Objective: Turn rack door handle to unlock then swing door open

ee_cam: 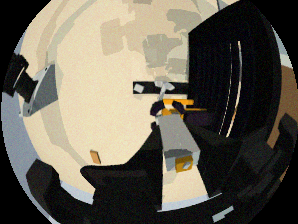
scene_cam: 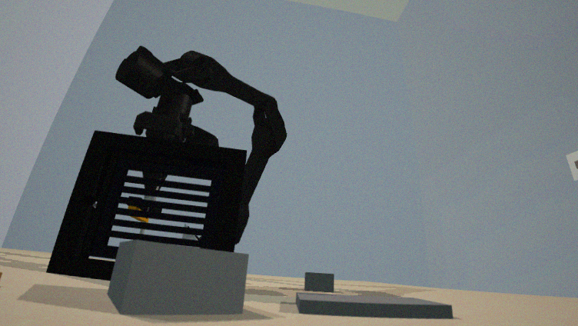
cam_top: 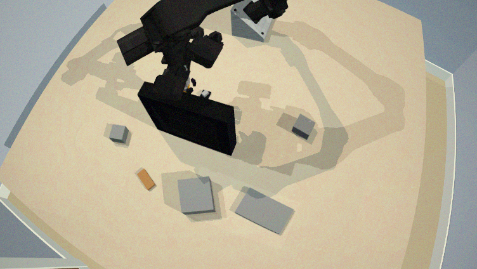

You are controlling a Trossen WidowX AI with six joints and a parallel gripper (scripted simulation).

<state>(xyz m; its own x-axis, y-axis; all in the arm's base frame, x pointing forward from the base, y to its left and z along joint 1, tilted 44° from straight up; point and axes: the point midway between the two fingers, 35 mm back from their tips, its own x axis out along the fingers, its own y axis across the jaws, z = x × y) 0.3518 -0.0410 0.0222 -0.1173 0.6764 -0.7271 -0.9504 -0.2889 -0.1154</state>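
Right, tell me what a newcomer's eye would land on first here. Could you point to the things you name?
Probably the black rack door unit (cam_top: 190,117) (scene_cam: 77,202) (ee_cam: 210,70), standing upright on the table with a slatted opening. Next, the black arm (cam_top: 180,16) (scene_cam: 242,91) arching behind it, its gripper shut on the grey upright handle (ee_cam: 177,135). Then the small orange block (cam_top: 146,179) (ee_cam: 95,157), left of the larger grey blocks in the top view.
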